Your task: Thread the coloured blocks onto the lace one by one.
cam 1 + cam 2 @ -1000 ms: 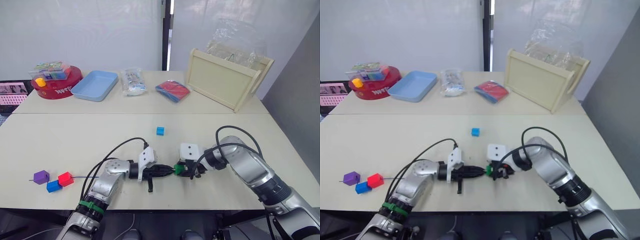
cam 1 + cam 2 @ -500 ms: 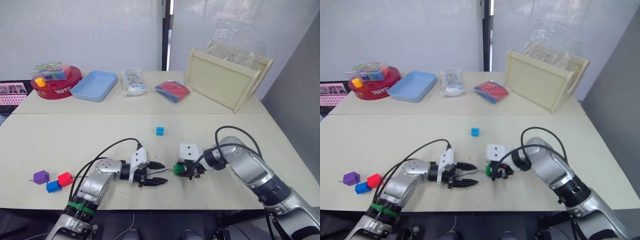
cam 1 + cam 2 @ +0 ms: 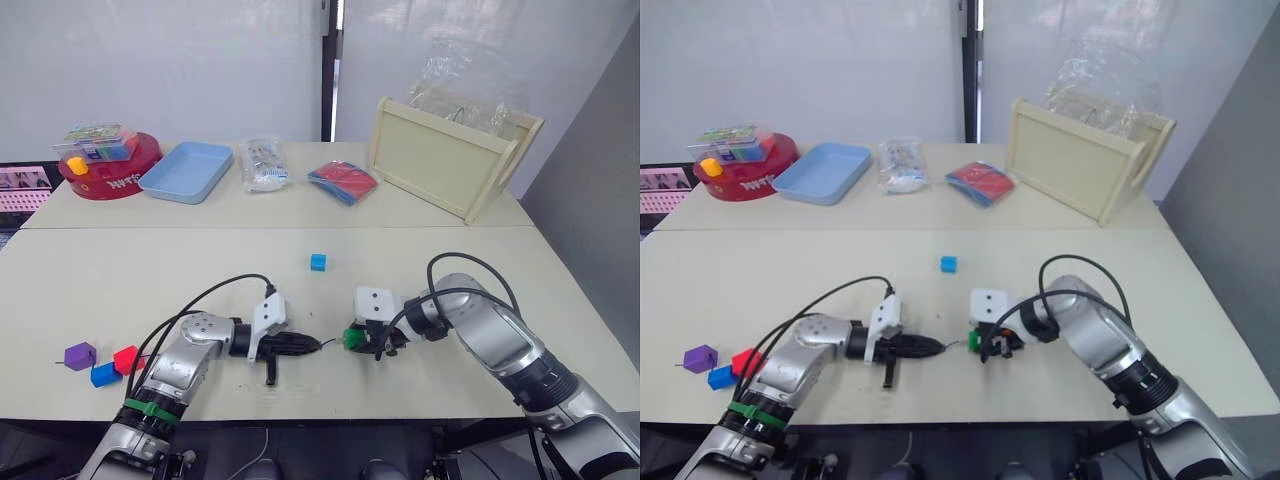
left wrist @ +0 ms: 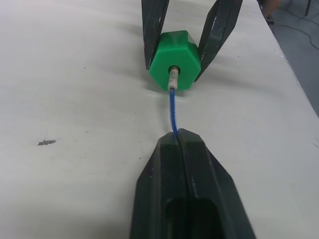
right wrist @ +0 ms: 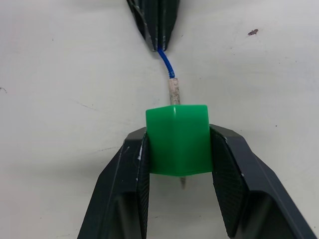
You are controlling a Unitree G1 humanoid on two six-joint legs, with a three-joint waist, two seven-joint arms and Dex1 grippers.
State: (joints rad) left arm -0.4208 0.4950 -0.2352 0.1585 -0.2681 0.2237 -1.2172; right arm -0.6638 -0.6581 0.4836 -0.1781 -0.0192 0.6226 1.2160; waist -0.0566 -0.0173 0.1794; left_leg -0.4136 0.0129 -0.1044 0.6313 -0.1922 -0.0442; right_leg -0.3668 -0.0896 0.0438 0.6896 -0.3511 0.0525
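Lace (image 4: 172, 107) tip enters green block (image 5: 177, 139) clamped by right end effector (image 5: 178, 164).

Rear table: red tin (image 3: 108, 172), blue tray (image 3: 188, 171), wooden crate (image 3: 452, 158).

Light: bright, even, diffuse; the counter (image 3: 150, 270) is lit softly from above.
Shadows: faint and short; a soft one is cast beside the green block (image 4: 176, 59).
Glare: mild sheen is seen on the plastic bag (image 3: 470, 85).
Focus: the near left claw (image 4: 185, 149) is slightly blurred.
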